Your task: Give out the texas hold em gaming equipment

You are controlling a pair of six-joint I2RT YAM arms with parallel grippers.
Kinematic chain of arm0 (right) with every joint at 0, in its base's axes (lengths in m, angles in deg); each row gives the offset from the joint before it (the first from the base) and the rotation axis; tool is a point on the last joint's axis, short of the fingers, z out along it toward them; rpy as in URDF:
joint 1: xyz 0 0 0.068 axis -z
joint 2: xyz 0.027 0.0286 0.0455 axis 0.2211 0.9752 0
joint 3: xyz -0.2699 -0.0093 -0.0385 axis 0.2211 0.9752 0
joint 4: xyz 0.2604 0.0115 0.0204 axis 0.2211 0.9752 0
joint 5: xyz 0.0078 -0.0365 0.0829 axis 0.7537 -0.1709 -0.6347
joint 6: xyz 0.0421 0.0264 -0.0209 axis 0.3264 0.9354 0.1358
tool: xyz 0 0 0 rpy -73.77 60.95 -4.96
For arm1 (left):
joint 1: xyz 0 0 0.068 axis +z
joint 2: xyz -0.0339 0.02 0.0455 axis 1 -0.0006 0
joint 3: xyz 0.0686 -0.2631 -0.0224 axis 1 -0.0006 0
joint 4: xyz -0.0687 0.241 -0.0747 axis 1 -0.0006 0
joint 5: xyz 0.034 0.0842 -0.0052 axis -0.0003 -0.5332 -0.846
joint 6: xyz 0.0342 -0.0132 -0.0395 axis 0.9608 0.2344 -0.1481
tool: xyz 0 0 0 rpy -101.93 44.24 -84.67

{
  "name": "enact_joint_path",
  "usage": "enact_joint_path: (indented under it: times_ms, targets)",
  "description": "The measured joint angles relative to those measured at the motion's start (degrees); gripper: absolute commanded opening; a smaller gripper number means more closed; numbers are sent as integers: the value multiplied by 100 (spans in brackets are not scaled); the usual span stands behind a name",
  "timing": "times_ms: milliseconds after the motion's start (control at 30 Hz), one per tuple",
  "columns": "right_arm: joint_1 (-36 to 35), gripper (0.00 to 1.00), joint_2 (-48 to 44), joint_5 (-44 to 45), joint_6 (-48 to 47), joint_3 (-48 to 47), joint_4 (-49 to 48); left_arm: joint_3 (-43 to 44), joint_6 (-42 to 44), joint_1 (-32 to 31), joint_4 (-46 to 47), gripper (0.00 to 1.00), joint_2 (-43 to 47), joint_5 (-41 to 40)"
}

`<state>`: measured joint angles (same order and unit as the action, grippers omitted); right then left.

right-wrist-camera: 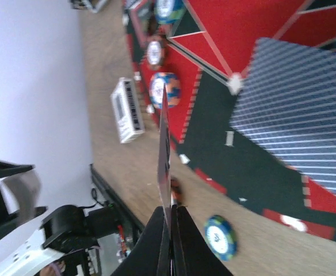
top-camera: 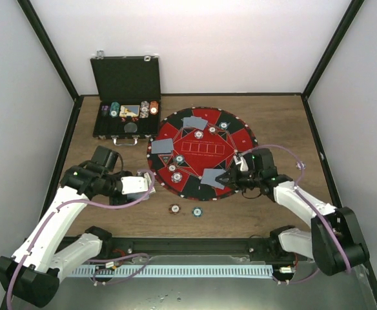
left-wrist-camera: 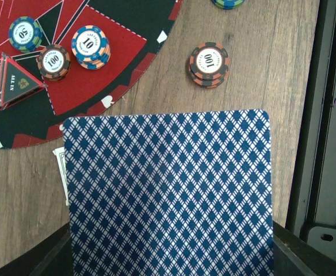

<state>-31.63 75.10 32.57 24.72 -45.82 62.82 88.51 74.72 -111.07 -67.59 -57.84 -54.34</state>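
My left gripper (top-camera: 139, 186) is shut on a deck of blue-patterned playing cards (left-wrist-camera: 168, 195) beside the mat's near-left edge; the deck hides its fingers in the left wrist view. My right gripper (right-wrist-camera: 171, 210) is shut on a single card (right-wrist-camera: 164, 149), held on edge over the mat's near-right edge (top-camera: 226, 177). Face-down cards lie on the mat at the back (top-camera: 195, 123), at the left (top-camera: 161, 146) and at the front (top-camera: 211, 177). A brown-red chip stack (left-wrist-camera: 209, 63) and a teal chip (top-camera: 197, 211) sit on the wood in front of the mat. Chips (left-wrist-camera: 91, 46) sit on the mat.
The round red-and-black mat (top-camera: 240, 139) lies mid-table. The open black case (top-camera: 127, 77) with chip rows stands at the back left. A triangular marker (left-wrist-camera: 15, 83) lies on the mat near the chips. A black rail (top-camera: 188, 244) runs along the near edge.
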Motion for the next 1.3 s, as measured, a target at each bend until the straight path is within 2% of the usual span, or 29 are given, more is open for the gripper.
enact_joint_path:
  times_ms: [167,400,567,1133,1233,1300]
  targets:
    - [232,1,446,254,-415,9,442,0,0,0,0,8,0,0]
    - [299,1,1158,590,-671,2,509,0,15,0,-2,8,2,-7]
    - [378,1,1344,645,-780,-17,507,0,55,0,-4,8,9,-17]
    - [1091,1,1305,-256,-960,-343,437,0,98,0,-59,8,92,-79]
    - [1106,8,1462,-238,-979,-404,442,0,101,0,-72,8,103,-92]
    - [1113,21,1585,-149,-1010,-431,498,0,101,0,-74,8,103,-92]
